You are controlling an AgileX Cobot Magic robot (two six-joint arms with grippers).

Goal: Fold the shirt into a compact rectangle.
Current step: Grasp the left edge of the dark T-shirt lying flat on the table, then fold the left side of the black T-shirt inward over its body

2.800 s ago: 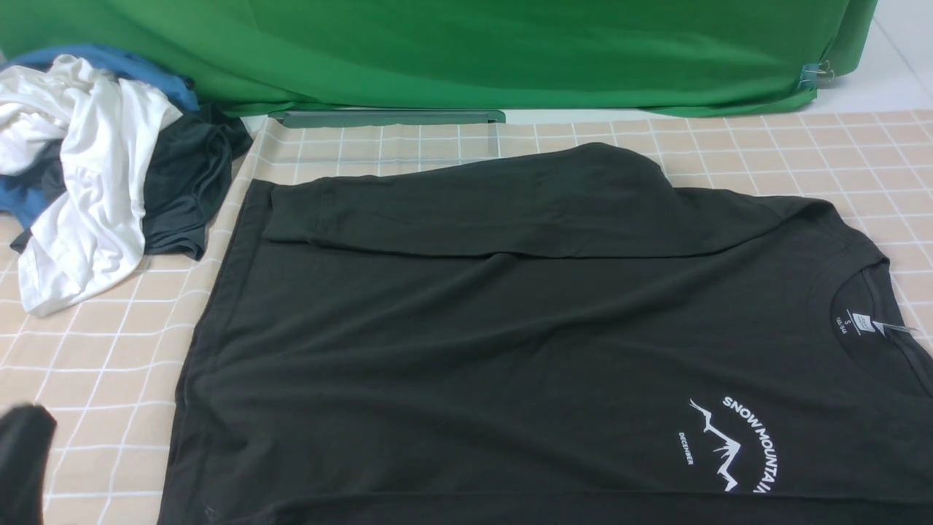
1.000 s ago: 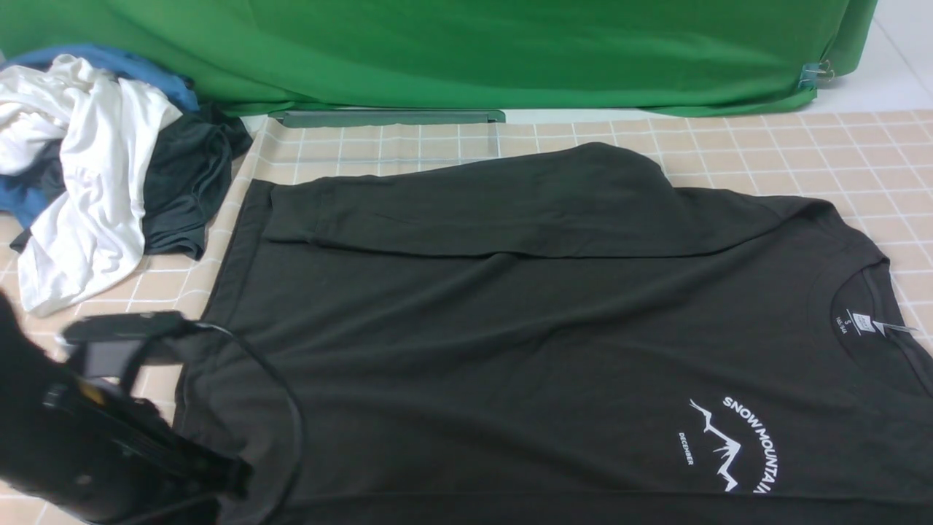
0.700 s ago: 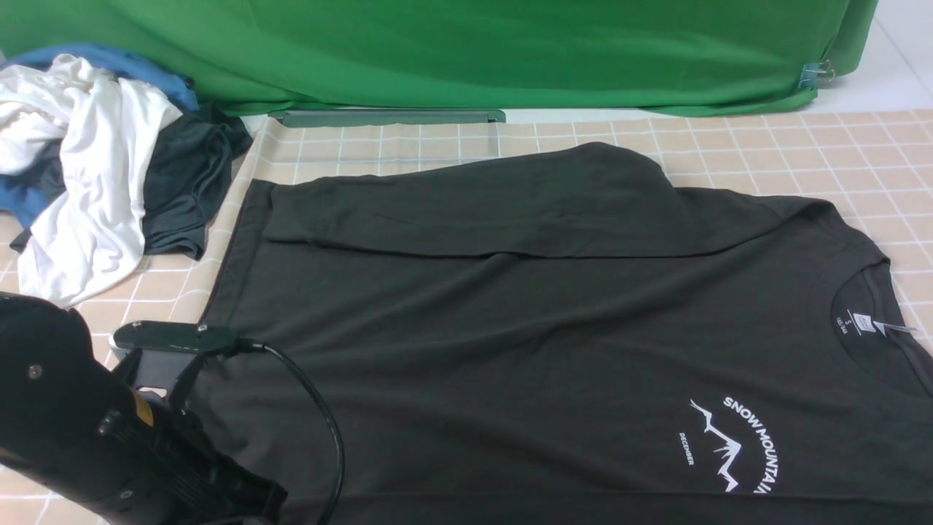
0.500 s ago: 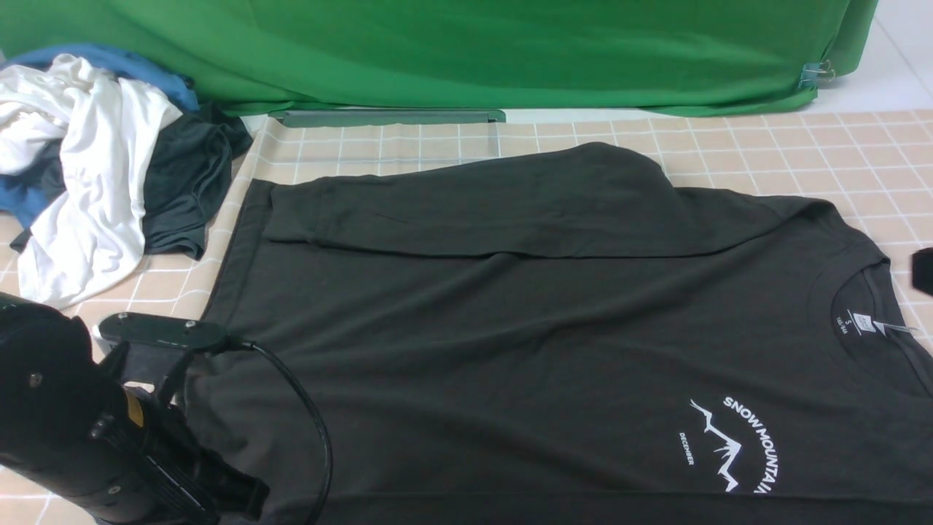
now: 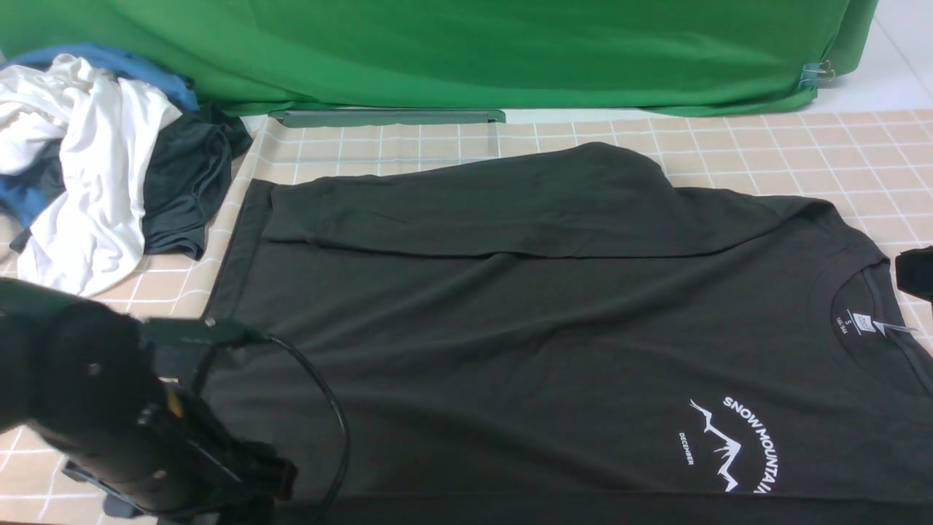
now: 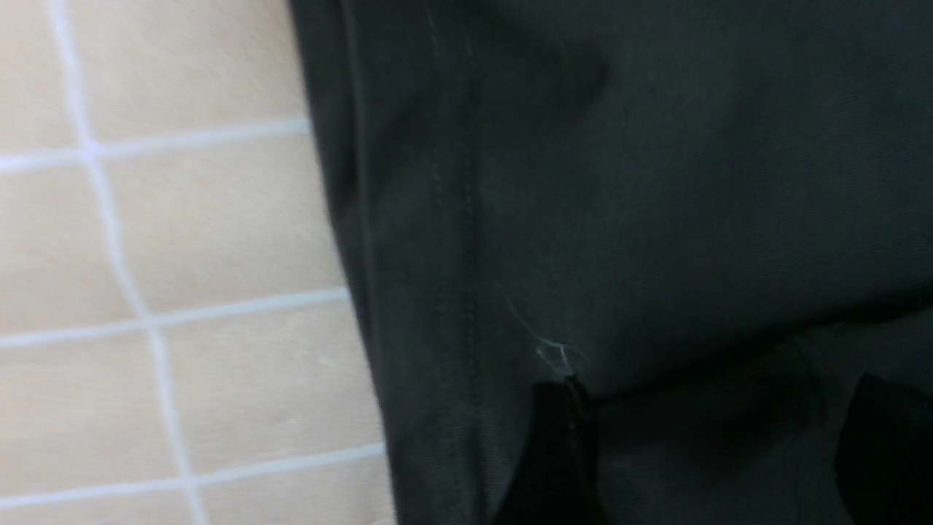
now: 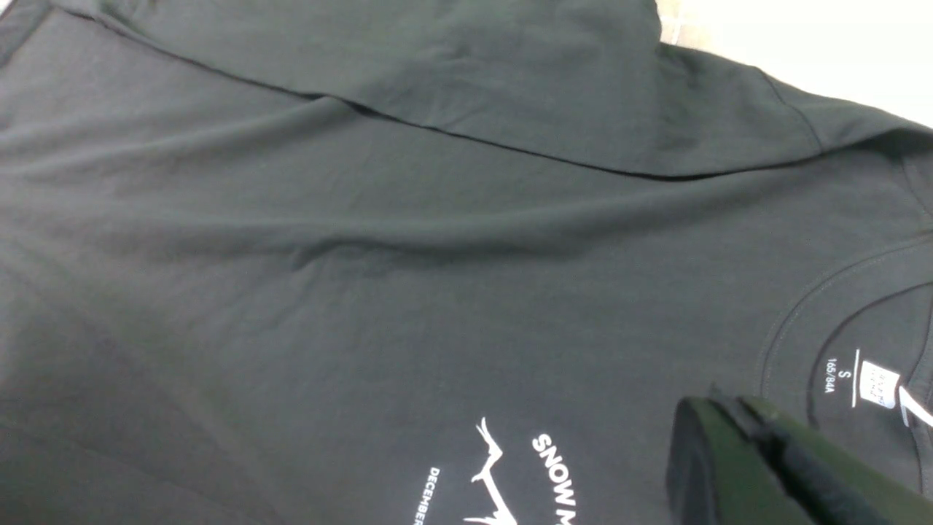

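Observation:
The black long-sleeved shirt [image 5: 525, 328] lies flat on the checked tablecloth, collar and white neck tag [image 5: 861, 322] to the right, hem to the left. One sleeve is folded across its far side, and the "SNOW MOUNTAIN" print [image 5: 736, 445] faces up. My left arm [image 5: 124, 415] hangs over the near left hem corner. In the left wrist view my left gripper [image 6: 718, 397] is open, fingers spread just above the fabric beside the stitched hem [image 6: 452, 219]. My right gripper [image 7: 718, 408] hovers shut and empty above the chest near the collar; only its tip [image 5: 920, 271] shows at the front view's right edge.
A pile of white [image 5: 95, 168], blue and dark grey garments [image 5: 186, 182] lies at the back left of the table. A green backdrop cloth [image 5: 466, 51] hangs behind, with a green bar [image 5: 386, 117] at its foot. Bare checked tablecloth [image 5: 802, 153] shows at the far right.
My left arm came in from the lower left and settled over the shirt's near hem corner. The right gripper's tip has entered at the right edge. The shirt has not moved.

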